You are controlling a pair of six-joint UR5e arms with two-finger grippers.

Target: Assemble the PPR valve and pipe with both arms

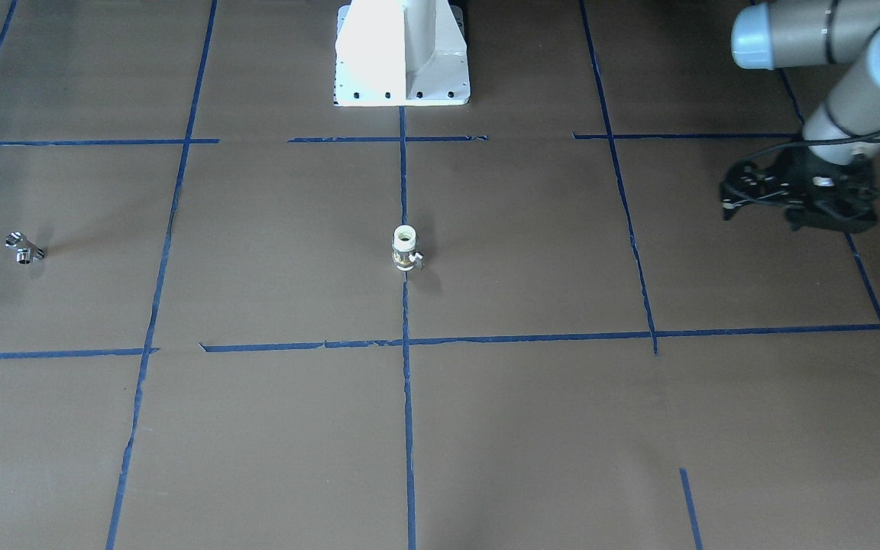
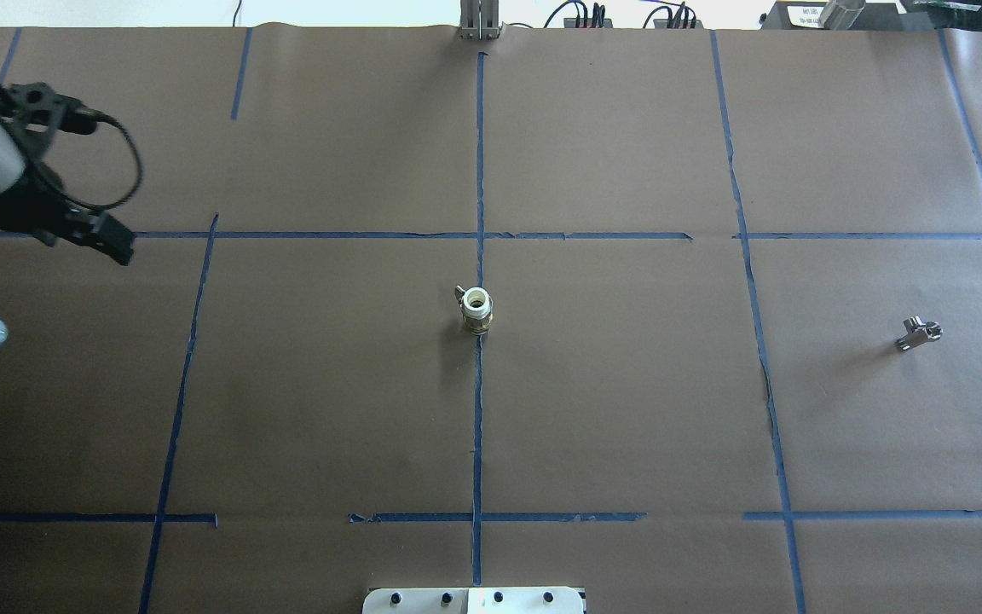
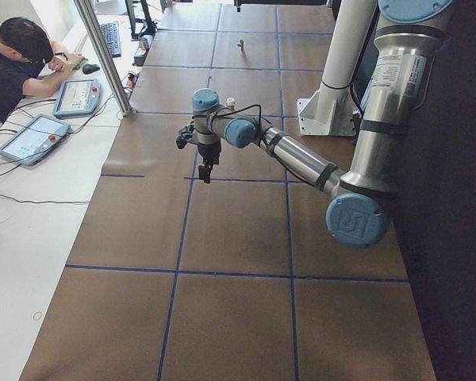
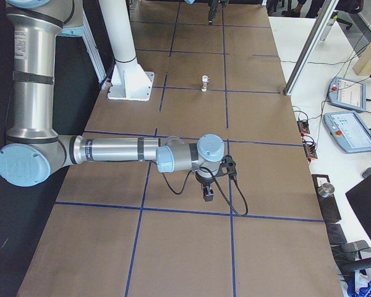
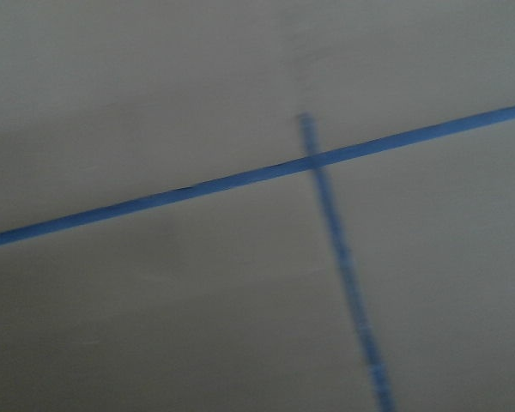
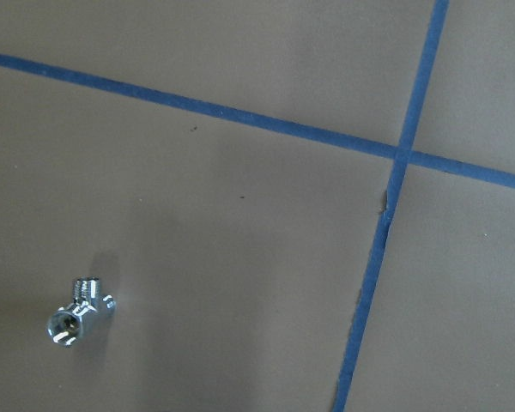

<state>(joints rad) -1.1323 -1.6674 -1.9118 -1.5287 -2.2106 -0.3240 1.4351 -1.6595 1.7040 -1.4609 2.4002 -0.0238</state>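
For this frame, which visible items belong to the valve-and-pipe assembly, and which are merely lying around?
Job in hand: PPR valve; pipe; left gripper; right gripper.

Lying about, off the work surface: teach pendant; metal cup; keyboard.

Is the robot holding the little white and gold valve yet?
No, the valve stands alone on the blue tape line, far from the left hand.

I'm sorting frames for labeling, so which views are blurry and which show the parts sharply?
Left wrist view: motion-blurred, just smeared blue tape on brown paper. Right wrist view: sharp, the pipe glinting, soft shadow beside it. Front-facing view: the PPR valve crisp, the white pedestal blown out.
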